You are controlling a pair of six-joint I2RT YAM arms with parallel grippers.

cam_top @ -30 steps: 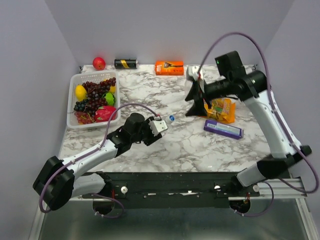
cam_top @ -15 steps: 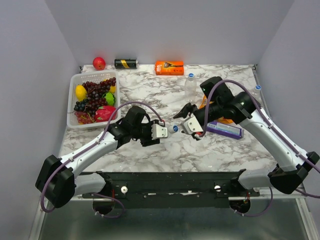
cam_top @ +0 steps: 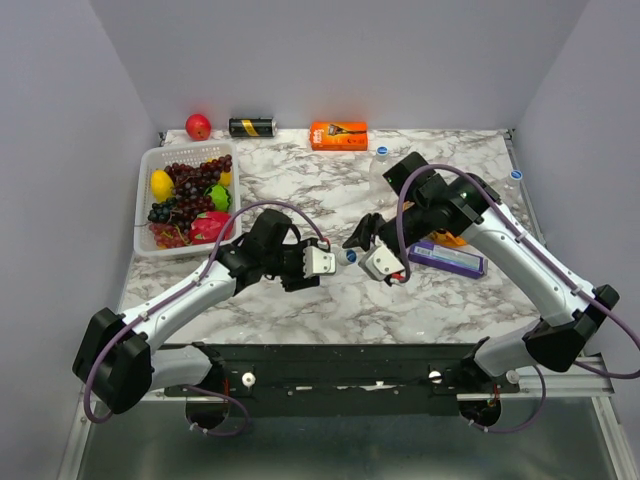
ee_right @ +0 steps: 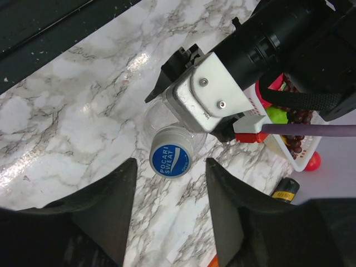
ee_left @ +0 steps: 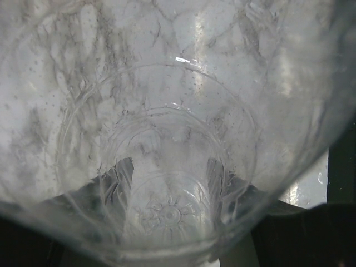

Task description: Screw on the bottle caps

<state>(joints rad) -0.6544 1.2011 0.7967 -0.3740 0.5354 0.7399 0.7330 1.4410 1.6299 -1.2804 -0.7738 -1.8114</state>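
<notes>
The left gripper (cam_top: 332, 259) clamps a bottle (ee_left: 167, 139) at the frame's middle, its blue cap (ee_right: 171, 160) between the spread, empty fingers of the right gripper (ee_right: 169, 162) — tightening it seems left to do, though two other bottles (cam_top: 380, 168) at upper right look capped.

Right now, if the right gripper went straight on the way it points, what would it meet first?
The blue bottle cap, which lies dead ahead of the open right gripper, on the bottle that the left gripper holds. The gap between gripper and cap is hard to judge.
</notes>
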